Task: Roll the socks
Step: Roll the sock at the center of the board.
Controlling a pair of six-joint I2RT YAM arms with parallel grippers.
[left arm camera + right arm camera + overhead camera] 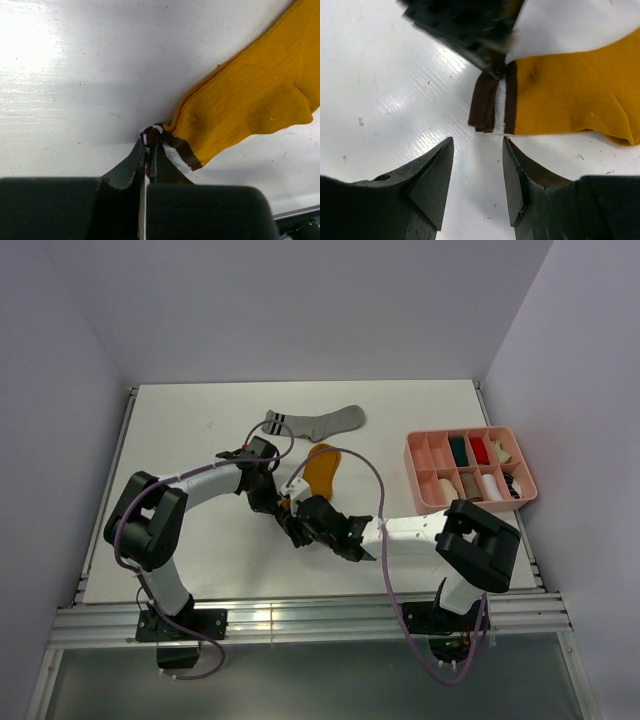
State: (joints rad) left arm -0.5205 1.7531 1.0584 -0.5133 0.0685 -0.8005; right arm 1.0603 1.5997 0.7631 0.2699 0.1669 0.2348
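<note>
The left fingers [136,161] are clenched on the brown-and-white striped cuff of the mustard sock [250,100], with the fabric pinched between their tips. The rest of that sock lies flat on the worktop [75,75], stretching away from the grip. The right fingers [437,170] stand released and empty, tips apart and pointing at the same cuff from just beside it without touching. The grey sock [315,422] lies flat farther back, apart from both arms. A pink tray [412,470] of small rolled bundles sits near the right edge.
</note>
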